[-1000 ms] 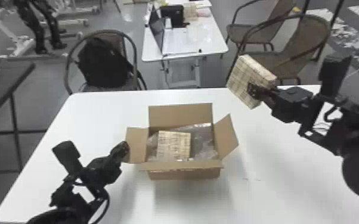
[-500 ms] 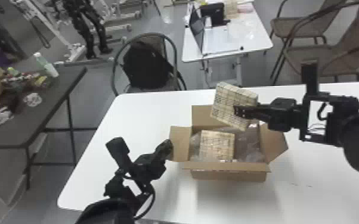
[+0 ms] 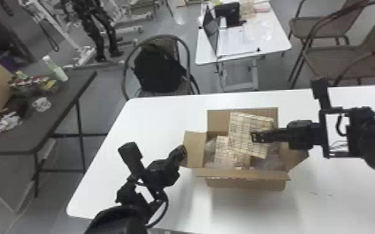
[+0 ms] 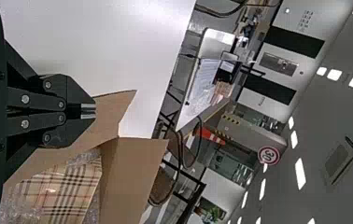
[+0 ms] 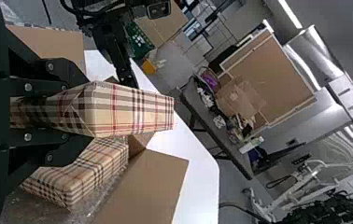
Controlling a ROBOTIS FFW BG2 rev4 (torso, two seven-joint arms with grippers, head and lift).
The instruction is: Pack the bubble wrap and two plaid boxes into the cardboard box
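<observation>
Over the open cardboard box (image 3: 246, 183), my right gripper (image 3: 263, 137) holds one plaid box (image 3: 243, 127), tilted. The other plaid box (image 3: 222, 152) lies inside on bubble wrap (image 3: 271, 162). In the right wrist view the held plaid box (image 5: 128, 112) is clamped between the fingers of my right gripper (image 5: 53, 112), with the second plaid box (image 5: 83, 172) beyond it in the carton. My left gripper (image 3: 182, 151) stands by the carton's left flap; in the left wrist view my left gripper (image 4: 90, 111) is shut with nothing held, beside a cardboard flap (image 4: 114, 114).
The carton's flaps stand spread outward on the white table (image 3: 152, 124). To the left is a dark table (image 3: 62, 102) with clutter; beyond the white table are a chair with a black backpack (image 3: 157, 68) and a small desk (image 3: 268, 31).
My right gripper has carried its plaid box leftward and down, from right of the carton to over it. The head view has swung to the left. My left arm stays beside the left flap.
</observation>
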